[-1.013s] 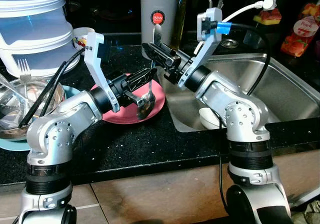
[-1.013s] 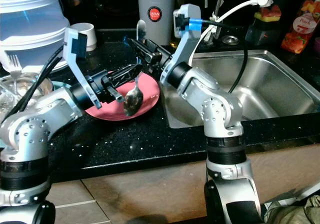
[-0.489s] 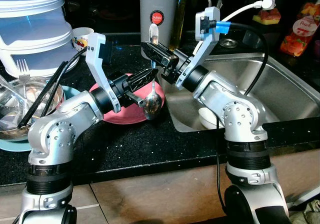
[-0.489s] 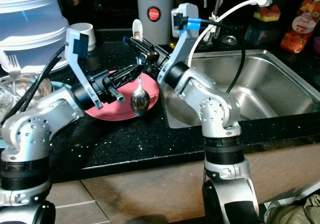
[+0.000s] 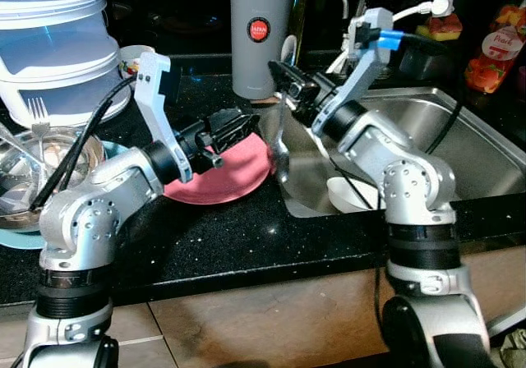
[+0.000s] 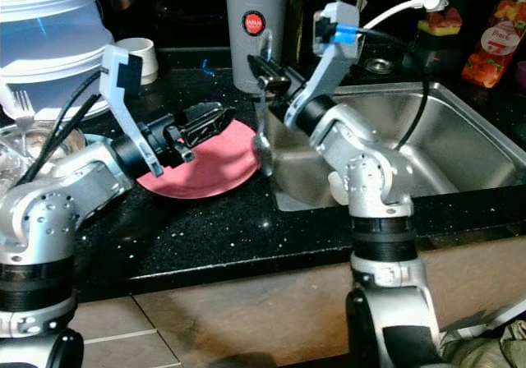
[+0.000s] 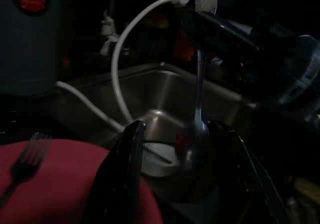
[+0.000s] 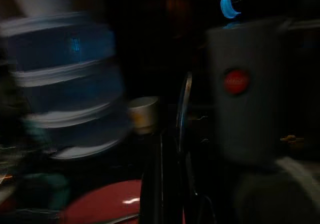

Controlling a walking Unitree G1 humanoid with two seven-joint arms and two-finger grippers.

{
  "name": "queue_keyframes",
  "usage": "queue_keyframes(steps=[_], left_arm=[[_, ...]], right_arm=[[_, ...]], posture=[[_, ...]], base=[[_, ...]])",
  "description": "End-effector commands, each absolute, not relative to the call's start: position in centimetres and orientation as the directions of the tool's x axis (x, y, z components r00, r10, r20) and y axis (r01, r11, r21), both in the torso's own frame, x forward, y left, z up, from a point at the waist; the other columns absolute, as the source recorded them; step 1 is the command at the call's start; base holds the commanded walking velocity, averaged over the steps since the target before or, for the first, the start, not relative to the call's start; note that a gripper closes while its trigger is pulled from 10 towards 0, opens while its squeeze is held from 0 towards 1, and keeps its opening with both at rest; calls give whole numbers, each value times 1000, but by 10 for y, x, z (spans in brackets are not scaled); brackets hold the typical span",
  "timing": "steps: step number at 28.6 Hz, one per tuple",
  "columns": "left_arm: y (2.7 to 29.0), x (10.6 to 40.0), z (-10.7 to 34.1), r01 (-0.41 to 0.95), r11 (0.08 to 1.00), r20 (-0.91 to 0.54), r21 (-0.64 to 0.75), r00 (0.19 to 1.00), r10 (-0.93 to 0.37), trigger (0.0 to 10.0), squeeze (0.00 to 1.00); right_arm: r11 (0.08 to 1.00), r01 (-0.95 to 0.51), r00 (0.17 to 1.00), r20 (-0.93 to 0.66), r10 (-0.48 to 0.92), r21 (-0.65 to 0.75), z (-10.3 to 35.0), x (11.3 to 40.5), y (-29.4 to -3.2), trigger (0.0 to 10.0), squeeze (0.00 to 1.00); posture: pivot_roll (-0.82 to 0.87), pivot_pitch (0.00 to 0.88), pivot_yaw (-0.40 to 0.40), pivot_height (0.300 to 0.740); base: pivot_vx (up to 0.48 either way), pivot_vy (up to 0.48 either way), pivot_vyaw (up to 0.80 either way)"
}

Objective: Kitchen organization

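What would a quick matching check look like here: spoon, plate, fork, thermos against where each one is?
Things:
1. spoon
2. plate
3. fork
4. thermos

Places:
A. upright at the back of the counter
B. hanging from the right gripper at the sink's edge
C. standing in the steel bowl
D. flat on the counter under the left gripper

Pairs: 1-B, 2-D, 3-C, 4-A
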State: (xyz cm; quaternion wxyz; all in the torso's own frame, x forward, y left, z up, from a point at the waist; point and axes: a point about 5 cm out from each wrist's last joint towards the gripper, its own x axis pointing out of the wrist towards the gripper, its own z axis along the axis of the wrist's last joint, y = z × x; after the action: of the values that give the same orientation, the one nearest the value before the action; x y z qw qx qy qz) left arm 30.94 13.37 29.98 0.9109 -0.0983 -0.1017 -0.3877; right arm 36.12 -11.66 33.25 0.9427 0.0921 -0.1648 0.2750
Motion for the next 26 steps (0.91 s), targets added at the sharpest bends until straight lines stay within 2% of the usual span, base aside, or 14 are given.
queue_keyframes(steps=[1, 5, 6, 8, 9, 10, 11, 12, 17, 26], left_arm=[[130, 311, 293, 720, 692, 221, -55, 685, -695, 10000, 0], [118, 312, 290, 735, 678, 197, 24, 661, -724, 10000, 0], [105, 317, 286, 737, 666, 165, 114, 647, -745, 10000, 0], [105, 317, 286, 737, 666, 165, 114, 647, -745, 10000, 0], [96, 320, 282, 740, 648, 137, 183, 633, -762, 10000, 0], [96, 320, 282, 740, 648, 137, 183, 633, -762, 10000, 0], [86, 323, 278, 745, 620, 108, 245, 615, -781, 10000, 0], [76, 328, 273, 752, 596, 83, 281, 600, -796, 10000, 0], [65, 339, 264, 763, 554, 15, 334, 583, -812, 10000, 0], [66, 352, 243, 756, 524, -79, 393, 595, -799, 10000, 0]], right_arm=[[891, -453, 835, 351, 424, 1, 321, 372, -121, 0, 0], [916, -400, 859, 333, 388, -35, 306, 381, -121, 0, 0], [928, -371, 876, 318, 362, -33, 295, 387, -120, 2667, 0], [928, -371, 876, 318, 362, -33, 295, 387, -120, 2667, 0], [937, -349, 890, 303, 342, -30, 286, 392, -119, 4157, 0], [937, -349, 890, 303, 342, -30, 286, 392, -119, 4157, 0], [945, -326, 903, 285, 320, -28, 276, 395, -118, 8980, 0], [956, -292, 921, 261, 288, -25, 266, 399, -119, 10000, 0], [975, -222, 950, 221, 222, -25, 248, 405, -124, 10000, 0], [991, -105, 990, 85, 111, -81, 201, 405, -146, 10000, 0]], posture=[[51, 61, -20, 740], [51, 64, -21, 740], [55, 68, -24, 740], [55, 68, -24, 740], [55, 68, -24, 740], [55, 68, -24, 740], [53, 78, -15, 740], [53, 80, -13, 740], [48, 89, -1, 740], [45, 108, 12, 740]], base=[[0, 0, 0], [0, 0, 0], [0, 0, 0], [0, 0, 0], [0, 0, 0], [0, 0, 0], [0, 0, 0], [0, 0, 0], [0, 0, 0], [0, 0, 0]])
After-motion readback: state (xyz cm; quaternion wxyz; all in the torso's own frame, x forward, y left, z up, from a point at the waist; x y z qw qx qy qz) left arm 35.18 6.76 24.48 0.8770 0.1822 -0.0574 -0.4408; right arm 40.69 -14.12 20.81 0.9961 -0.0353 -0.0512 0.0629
